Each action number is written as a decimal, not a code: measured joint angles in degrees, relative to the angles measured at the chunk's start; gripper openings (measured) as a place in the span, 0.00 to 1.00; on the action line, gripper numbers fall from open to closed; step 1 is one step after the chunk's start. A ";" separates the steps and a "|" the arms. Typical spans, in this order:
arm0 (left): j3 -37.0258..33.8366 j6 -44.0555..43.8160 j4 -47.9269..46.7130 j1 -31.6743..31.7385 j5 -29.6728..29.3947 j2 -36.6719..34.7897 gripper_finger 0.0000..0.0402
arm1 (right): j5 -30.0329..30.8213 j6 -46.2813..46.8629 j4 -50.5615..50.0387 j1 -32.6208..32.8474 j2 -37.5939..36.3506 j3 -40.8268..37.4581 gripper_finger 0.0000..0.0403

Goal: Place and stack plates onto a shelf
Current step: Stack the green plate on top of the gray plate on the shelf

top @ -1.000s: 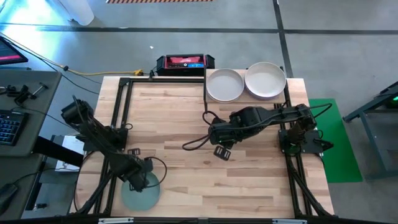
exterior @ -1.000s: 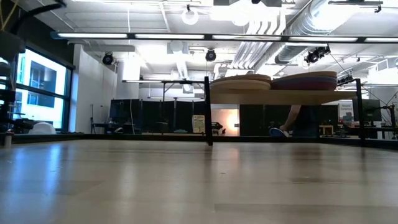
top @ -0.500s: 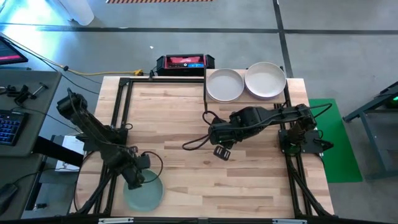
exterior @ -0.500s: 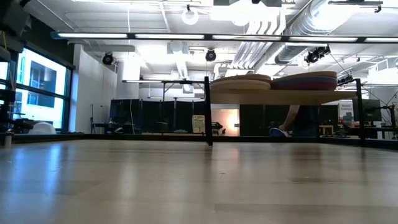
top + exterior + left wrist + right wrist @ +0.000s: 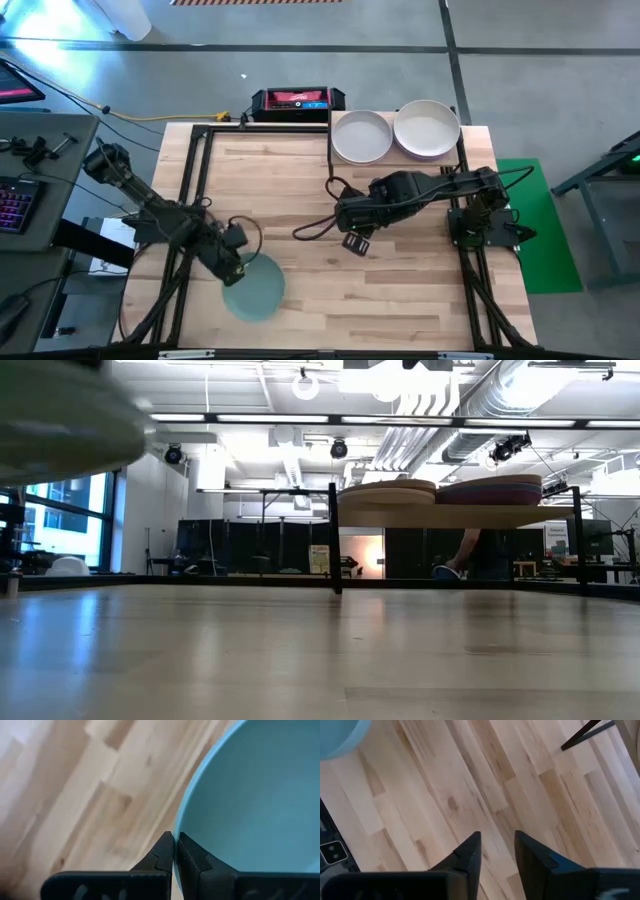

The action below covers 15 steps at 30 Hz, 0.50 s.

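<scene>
- Plates already fill two stacks on the shelf (image 5: 331, 150) at the far right of the table (image 5: 300, 190): from above, a grey-white plate (image 5: 361, 136) tops the left stack and a pale pink plate (image 5: 427, 129) the right one, the two just beside each other.
- From table height each stack shows several rims, tan ones on the left (image 5: 386, 492) and a purple one on the right (image 5: 490, 490); I cannot count the layers exactly.
- One teal-green plate (image 5: 253, 286) is off the shelf, held above the near left part of the table, well apart from the stacks.
- The left gripper (image 5: 175, 851) has its fingers pinched together on that plate's rim, one finger inside the rim and one outside.
- The right gripper (image 5: 496, 849) hangs over bare wood near the table's middle, fingers apart and holding nothing.
- No other loose plate shows on the table.
- My reading: the task is nearly done, and this looks like the last plate.
- What seems left is to carry it across to the shelf, set it on one stack and let go.
</scene>
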 joint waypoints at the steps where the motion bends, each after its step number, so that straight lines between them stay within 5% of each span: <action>1: 0.52 1.04 0.03 1.28 -0.31 -0.08 0.00 | 0.02 -0.02 0.11 -0.15 0.00 0.00 0.25; 15: 6.38 19.15 0.14 22.36 -7.67 -0.12 0.00 | 2.60 -0.91 8.65 -7.27 0.00 0.00 0.36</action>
